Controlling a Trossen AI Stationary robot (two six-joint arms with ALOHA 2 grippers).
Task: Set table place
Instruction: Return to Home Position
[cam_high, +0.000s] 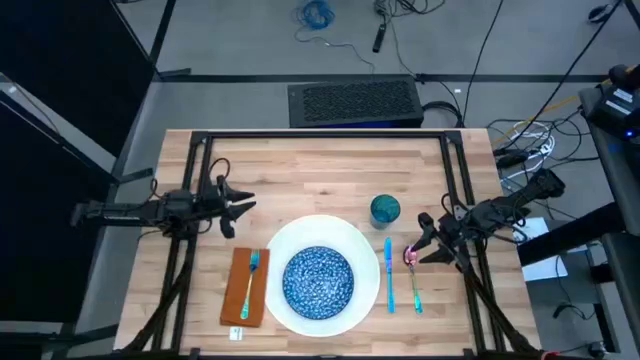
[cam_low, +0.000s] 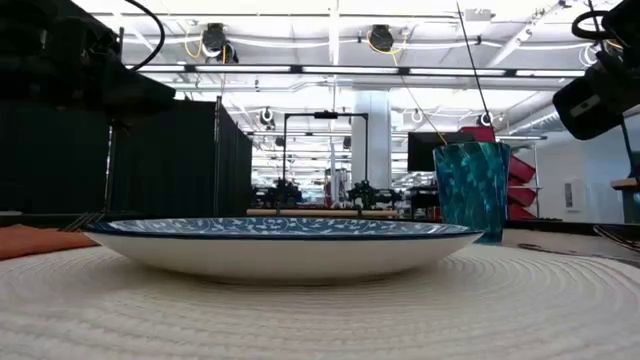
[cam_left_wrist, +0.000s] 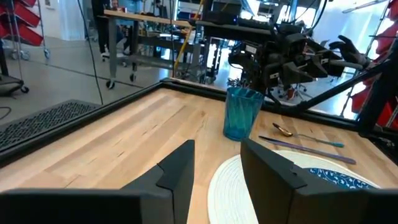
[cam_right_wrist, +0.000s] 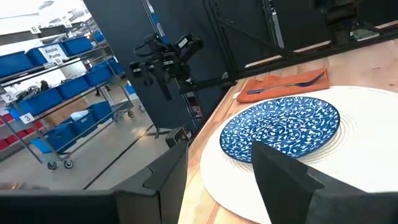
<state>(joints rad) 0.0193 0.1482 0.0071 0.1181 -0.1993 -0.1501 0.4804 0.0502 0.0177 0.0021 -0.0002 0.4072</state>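
Observation:
A round white woven placemat (cam_high: 350, 240) lies at the near middle of the table (cam_high: 300, 160), with the blue patterned plate (cam_high: 318, 280) standing on it. The orange napkin (cam_high: 245, 290) lies left of it and carries a teal fork (cam_high: 251, 270). Right of the plate lie a teal knife (cam_high: 388, 275) and a spoon (cam_high: 413, 280). The teal cup (cam_high: 385, 209) stands just beyond them. My left gripper (cam_high: 238, 215) hovers open, far-left of the plate. My right gripper (cam_high: 422, 240) is open above the spoon's far end, with nothing between its fingers (cam_right_wrist: 168, 174).
Black frame legs (cam_high: 195, 180) of the arm stands run along the table's left and right sides. Bare wood lies between the cup and the far edge (cam_high: 320, 133). Beyond the table are a dark floor mat (cam_high: 355, 100) and cables.

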